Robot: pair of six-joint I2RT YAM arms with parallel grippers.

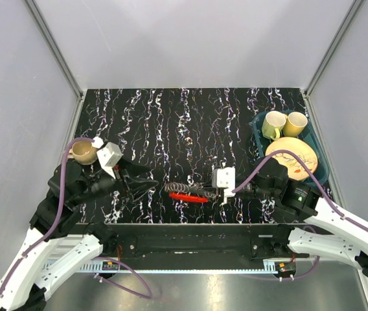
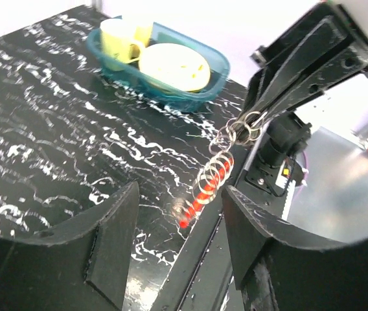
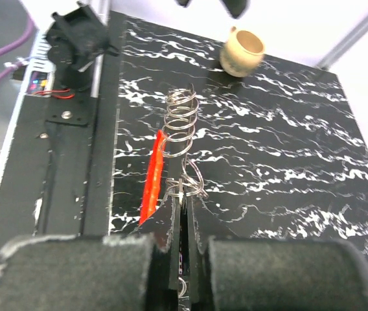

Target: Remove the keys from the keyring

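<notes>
Thin silver wire keyring point(image 3: 194, 179), chained to coiled loops point(image 3: 180, 120) and a glossy red strip point(image 3: 151, 178), sits pinched in the clenched right tool point(image 3: 183, 206) by the near edge of the marbled black bench point(image 1: 171, 123), keys indistinct, left tool point(image 1: 149, 179) spread released just left, open room farther back.

Keyring point(image 3: 194, 183): thin silver loops, centre of right-wrist view, linked to silver coil point(image 3: 181, 120) running upward; red strip point(image 3: 151, 181) along left. Keys too small to tell.

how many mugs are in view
3. A pale green-yellow mug and a yellow mug stand side by side in the teal plastic bin at right; a tan mug stands at far left. None looks hidden.
</notes>
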